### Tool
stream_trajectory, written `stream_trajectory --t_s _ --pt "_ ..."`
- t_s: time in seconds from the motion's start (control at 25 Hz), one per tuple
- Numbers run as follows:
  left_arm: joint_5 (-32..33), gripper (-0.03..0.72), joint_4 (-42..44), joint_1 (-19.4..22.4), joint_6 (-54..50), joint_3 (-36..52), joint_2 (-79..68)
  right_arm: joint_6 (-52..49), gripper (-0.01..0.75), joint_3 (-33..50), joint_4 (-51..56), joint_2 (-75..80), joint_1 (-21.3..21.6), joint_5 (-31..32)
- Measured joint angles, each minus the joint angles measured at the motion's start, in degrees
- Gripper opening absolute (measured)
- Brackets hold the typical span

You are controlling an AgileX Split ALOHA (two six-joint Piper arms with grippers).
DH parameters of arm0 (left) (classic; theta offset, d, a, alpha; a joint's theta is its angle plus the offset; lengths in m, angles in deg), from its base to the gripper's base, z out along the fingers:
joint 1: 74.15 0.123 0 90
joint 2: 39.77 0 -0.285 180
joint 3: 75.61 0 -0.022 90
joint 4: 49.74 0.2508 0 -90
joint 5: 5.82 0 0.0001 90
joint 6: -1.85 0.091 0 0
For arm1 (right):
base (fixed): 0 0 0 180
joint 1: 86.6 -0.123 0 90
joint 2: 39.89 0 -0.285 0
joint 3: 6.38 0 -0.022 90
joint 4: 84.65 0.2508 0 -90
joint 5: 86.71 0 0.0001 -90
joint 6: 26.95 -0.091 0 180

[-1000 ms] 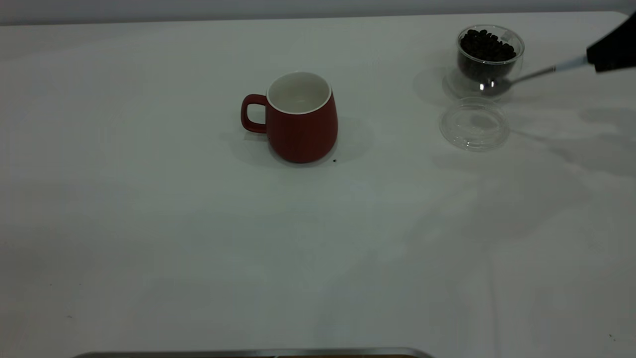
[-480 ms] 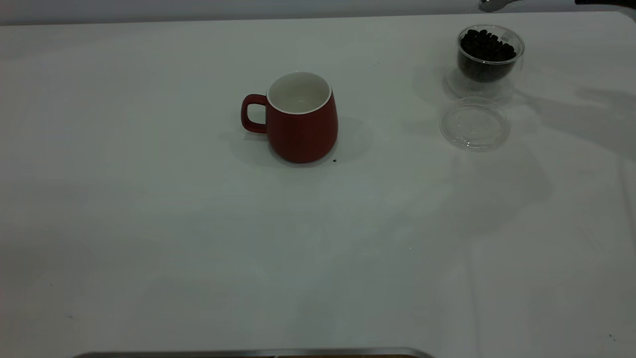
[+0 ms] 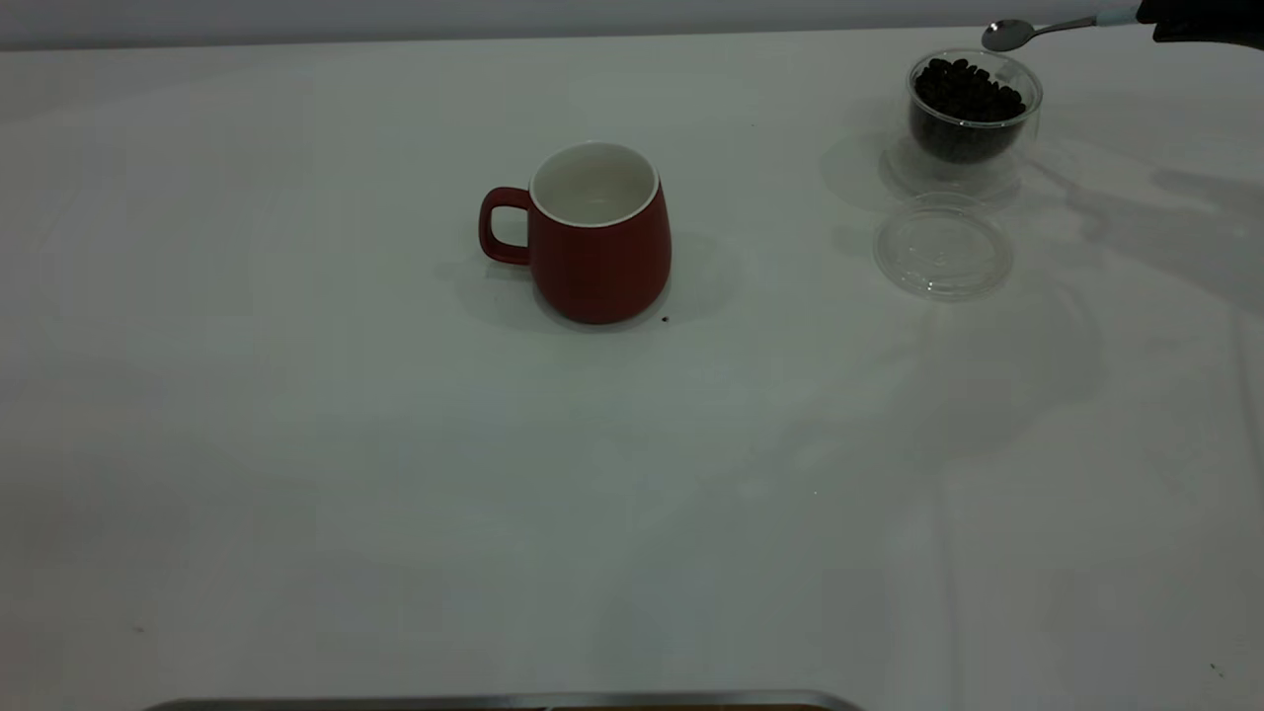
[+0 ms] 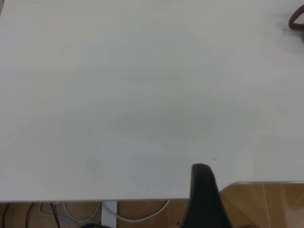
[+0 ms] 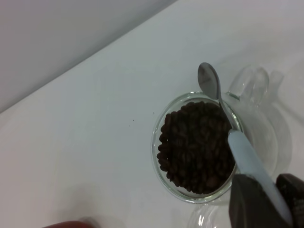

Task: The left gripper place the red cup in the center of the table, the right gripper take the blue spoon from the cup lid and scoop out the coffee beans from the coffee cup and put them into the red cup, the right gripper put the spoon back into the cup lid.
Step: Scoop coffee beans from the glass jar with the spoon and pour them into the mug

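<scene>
The right claw (image 3: pixel 1185 22) sits at the far right corner of the tabletop (image 3: pixel 395 494), pinching the pale handle of the blue spoon (image 3: pixel 1047 30); the spoon's bowl hangs empty just above the far rim of the coffee cup (image 3: pixel 975 114), with the handle slanting back over the heap of coffee beans (image 5: pixel 197 145); the red cup (image 3: pixel 600 237) stands upright near the middle of the tabletop, white inside and apparently empty, well apart from the glass; the cup lid (image 3: pixel 943 247) lies bare on the tabletop just in front of the coffee cup.

The risks, as I judge them, gather around the dip; the beans are piled close to the brim, so a steep plunge could push some over the edge and onto the tabletop; the glass is small and probably light, so a spoon that catches the rim or drags sideways could tip or slide it, perhaps onto the lid beside it; the grip is out at the handle's end, so the spoon may twist between the fingers when it meets the beans; the carry to the red cup is long, and any tilt would shed the load on the way.

The left claw (image 4: pixel 204 199) is parked off by the tabletop's edge; whether it is spread or pressed together I cannot tell.
</scene>
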Motion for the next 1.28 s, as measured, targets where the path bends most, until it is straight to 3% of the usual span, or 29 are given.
stream_trajectory --t_s 0.36,0.6,0.84,1.28 --pt "0.0 0.587 0.0 0.0 0.0 0.0 0.0 0.42 0.113 0.0 -1.21 -0.58 0.11 2.29" --pt "0.0 0.587 0.0 0.0 0.0 0.0 0.0 -0.1 0.113 2.91 -2.53 -5.83 2.33 7.3" --pt "0.0 0.587 0.0 0.0 0.04 0.0 0.05 4.5 0.113 9.03 3.94 -8.13 2.87 7.09" --pt "0.0 0.587 0.0 0.0 0.04 0.0 0.05 6.85 0.113 9.12 9.05 -1.57 2.87 6.45"
